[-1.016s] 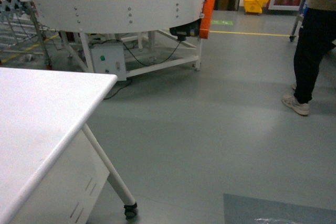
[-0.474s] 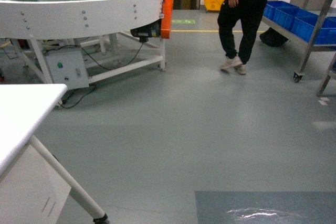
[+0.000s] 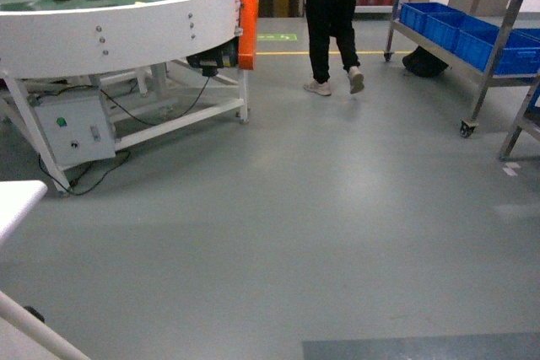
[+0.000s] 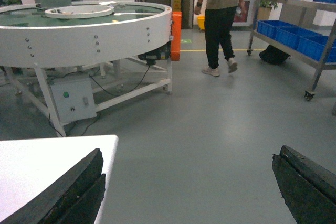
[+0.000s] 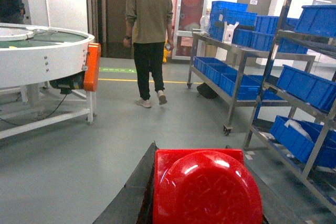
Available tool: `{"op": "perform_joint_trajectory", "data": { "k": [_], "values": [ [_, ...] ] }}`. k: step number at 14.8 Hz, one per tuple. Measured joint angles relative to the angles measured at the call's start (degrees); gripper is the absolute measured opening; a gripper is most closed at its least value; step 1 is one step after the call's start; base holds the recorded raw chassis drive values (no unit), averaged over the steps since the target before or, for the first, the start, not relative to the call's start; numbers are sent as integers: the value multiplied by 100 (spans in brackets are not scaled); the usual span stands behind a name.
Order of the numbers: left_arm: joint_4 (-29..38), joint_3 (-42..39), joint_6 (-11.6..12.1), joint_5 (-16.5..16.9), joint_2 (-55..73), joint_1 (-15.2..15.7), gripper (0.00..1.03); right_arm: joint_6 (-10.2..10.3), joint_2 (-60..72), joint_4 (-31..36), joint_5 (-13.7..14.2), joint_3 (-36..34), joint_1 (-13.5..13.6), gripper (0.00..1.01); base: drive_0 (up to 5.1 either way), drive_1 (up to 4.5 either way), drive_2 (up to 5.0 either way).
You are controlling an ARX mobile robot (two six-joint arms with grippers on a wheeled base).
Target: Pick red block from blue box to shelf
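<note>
The red block (image 5: 205, 192) fills the bottom of the right wrist view, its round stud facing the camera. My right gripper (image 5: 199, 151) is shut on it, with a black finger on each side. My left gripper (image 4: 189, 182) is open, its two black fingers (image 4: 68, 192) wide apart over bare floor beside a white table corner. The shelf (image 5: 251, 51) of stainless-steel posts and rails stands ahead on the right, and shows as well at the right edge of the head view (image 3: 492, 56) and left wrist view (image 4: 322, 61). The blue box is out of view. Neither gripper shows in the head view.
A large round white conveyor table (image 3: 126, 23) on a frame stands at left with a control box (image 3: 72, 128) and cables. A person (image 3: 333, 14) walks away ahead. Dark blue crates (image 3: 447, 27) sit on the rack. A white table corner (image 3: 17, 200) is at lower left.
The head view has swung right: the white table slid off to the left, the steel rack came into view, and the person moved toward the back.
</note>
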Motion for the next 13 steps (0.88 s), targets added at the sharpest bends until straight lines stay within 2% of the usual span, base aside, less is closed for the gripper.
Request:
{"op": "perform_joint_trajectory", "data": {
  "k": [6,13],
  "values": [
    [-7,0,0,2,0,0,98,0,2,-17,0,2,2,27,-13,414,-440],
    [-15,0,0,2,0,2,98,-2,2,-11,0,2,0,27,-172,255,-598]
  ]
}}
